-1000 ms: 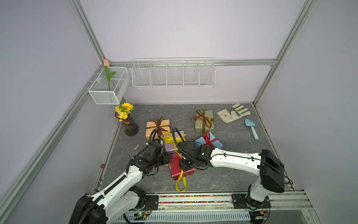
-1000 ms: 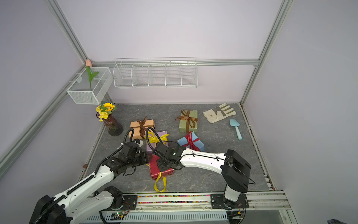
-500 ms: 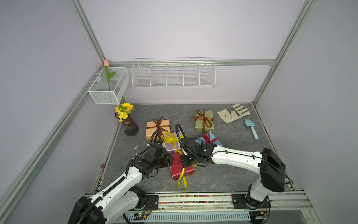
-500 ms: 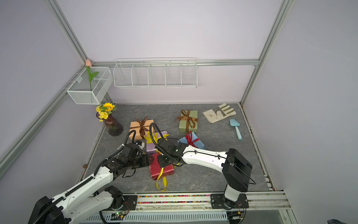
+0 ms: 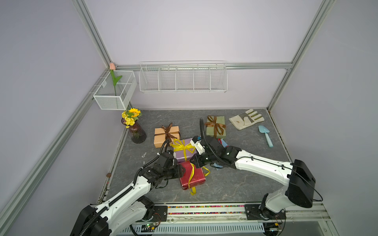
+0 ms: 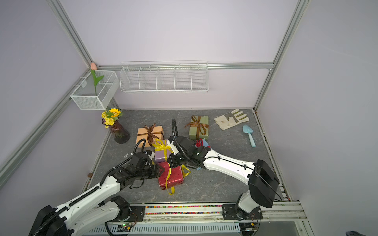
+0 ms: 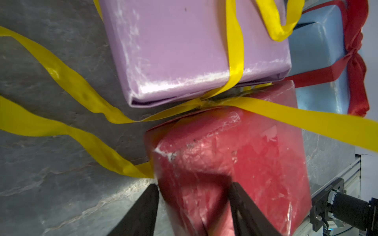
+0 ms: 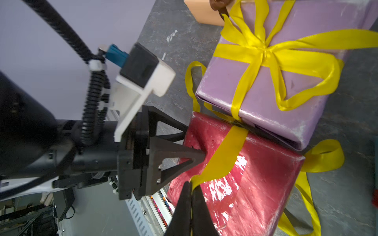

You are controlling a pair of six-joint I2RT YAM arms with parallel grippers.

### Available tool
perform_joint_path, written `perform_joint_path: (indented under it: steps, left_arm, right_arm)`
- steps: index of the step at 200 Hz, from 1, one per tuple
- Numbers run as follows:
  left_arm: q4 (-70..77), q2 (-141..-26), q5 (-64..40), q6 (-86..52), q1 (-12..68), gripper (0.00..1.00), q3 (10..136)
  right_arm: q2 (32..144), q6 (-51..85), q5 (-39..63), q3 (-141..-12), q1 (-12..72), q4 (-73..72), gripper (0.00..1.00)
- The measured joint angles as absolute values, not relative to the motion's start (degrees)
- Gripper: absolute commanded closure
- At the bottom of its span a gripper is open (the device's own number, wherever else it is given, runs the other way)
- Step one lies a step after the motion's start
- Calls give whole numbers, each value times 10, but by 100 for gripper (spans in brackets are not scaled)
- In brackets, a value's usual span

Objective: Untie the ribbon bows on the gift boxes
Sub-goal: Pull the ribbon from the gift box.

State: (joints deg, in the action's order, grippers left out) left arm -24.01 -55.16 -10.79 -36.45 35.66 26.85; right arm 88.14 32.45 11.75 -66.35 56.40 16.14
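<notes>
- Grip is the news in both top views. The right gripper (image 5: 194, 161) was loose over the red gift box (image 5: 197, 177) a second ago. It is now pinched at the box's far edge, where the yellow ribbon (image 5: 191, 175) starts across the lid. The box lies front-centre, touching the lilac gift box (image 5: 182, 156).
- Left wrist view: the left gripper (image 7: 194, 204) has black fingers (image 7: 143, 208) standing apart astride the red box's corner. Whether they clamp it, I cannot tell. Ribbon strands converge at the seam between the two boxes.
- Right wrist view: the jaws are clenched flat on a ribbon tail that runs straight to that seam.
- Judgement: with the tail caught, a pull away should draw this loose ribbon off. The lilac box's yellow bow (image 8: 263, 49) and the brown bows (image 5: 214, 125) look tied.
</notes>
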Motion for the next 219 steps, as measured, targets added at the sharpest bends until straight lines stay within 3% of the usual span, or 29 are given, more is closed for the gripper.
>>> perform_joint_path:
  steps: [74, 155, 219]
  left_arm:
    - [-212, -564, -89, -373, 358, 43, 268]
    - [-200, -555, -73, -375, 358, 44, 258]
    - [-197, -557, -73, -375, 358, 44, 258]
  right_arm:
    - [838, 274, 177, -732, 523, 169, 93]
    - [784, 206, 237, -893, 485, 182, 93]
    - [759, 116, 217, -999, 473, 201, 93]
